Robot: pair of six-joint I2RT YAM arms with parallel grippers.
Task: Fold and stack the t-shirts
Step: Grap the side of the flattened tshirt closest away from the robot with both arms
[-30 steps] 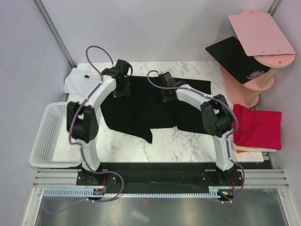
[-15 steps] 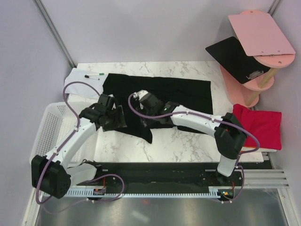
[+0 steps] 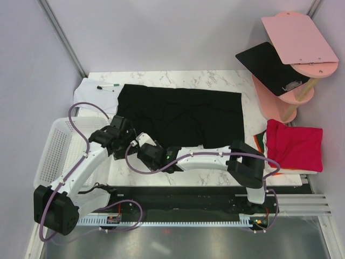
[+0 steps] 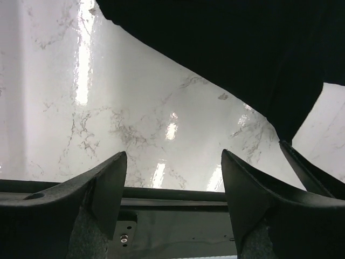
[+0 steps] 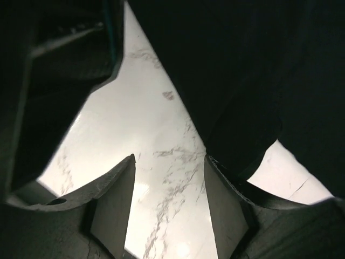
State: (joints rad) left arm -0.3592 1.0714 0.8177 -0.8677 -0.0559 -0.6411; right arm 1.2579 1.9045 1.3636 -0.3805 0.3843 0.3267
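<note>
The plain black t-shirt (image 3: 183, 113) lies spread flat across the far half of the marble table. My left gripper (image 3: 126, 148) hovers open just off its near left corner, with only marble between the fingers (image 4: 172, 154) and black cloth (image 4: 242, 48) ahead. Beside it, my right gripper (image 3: 144, 155) is open and empty (image 5: 170, 157); a corner of the black shirt (image 5: 248, 81) lies beyond its right finger. A folded crimson shirt (image 3: 295, 145) lies at the right edge on orange and green folded ones (image 3: 260, 142).
A white mesh basket (image 3: 54, 156) stands at the left edge. A white paper sheet with a marker (image 3: 91, 91) lies at the far left corner. A pink shelf stand (image 3: 280, 89) at the far right holds a black board (image 3: 264, 63) and a pink clipboard (image 3: 299, 38).
Both arms have drawn back from the shirt's far edge to the near side. Both grippers have opened wider, and the cloth now lies flat.
</note>
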